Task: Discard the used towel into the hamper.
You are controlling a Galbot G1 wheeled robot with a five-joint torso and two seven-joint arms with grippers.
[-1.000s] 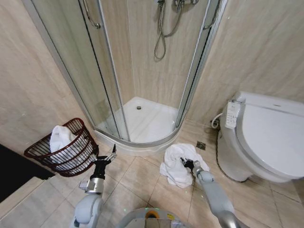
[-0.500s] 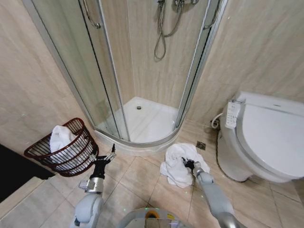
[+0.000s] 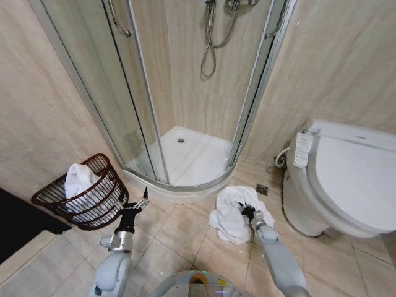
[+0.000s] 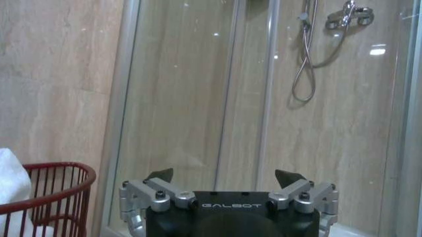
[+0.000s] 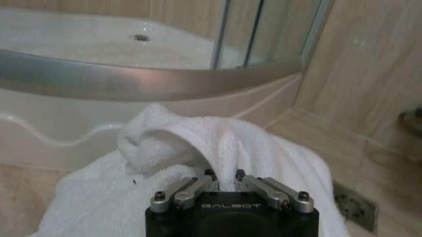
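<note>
**Right gripper pinched on floor towel; hamper across the floor to the left**

The used towel [image 3: 232,213] lies crumpled on the tiled floor [image 3: 179,238], just in front of the curved shower tray [image 3: 185,162] and beside the toilet [image 3: 346,182]. The right gripper [image 3: 249,212] sits at the towel's right side; in the right wrist view its fingers [image 5: 209,178] are drawn narrow around a raised ridge of white terry [image 5: 218,143], so the cloth is pinched near a fold, probably so it comes up as one bundle rather than trailing an edge. Most of the towel rests on the tile.

The hamper [image 3: 83,195], a dark red wire basket, stands tilted against the left wall, its mouth facing up and toward the robot, with a white towel [image 3: 77,179] already inside. That tilt should make dropping in easier.

The left gripper [image 3: 137,205] hangs idle just beside the hamper's rim, jaws spread wide and empty, as the left wrist view confirms [image 4: 224,180].

Clearance: bare tile runs between towel and hamper. The shower tray's lip bounds the far side of that path, the toilet base crowds the right, and the left arm stands in the direct line to the hamper.
</note>
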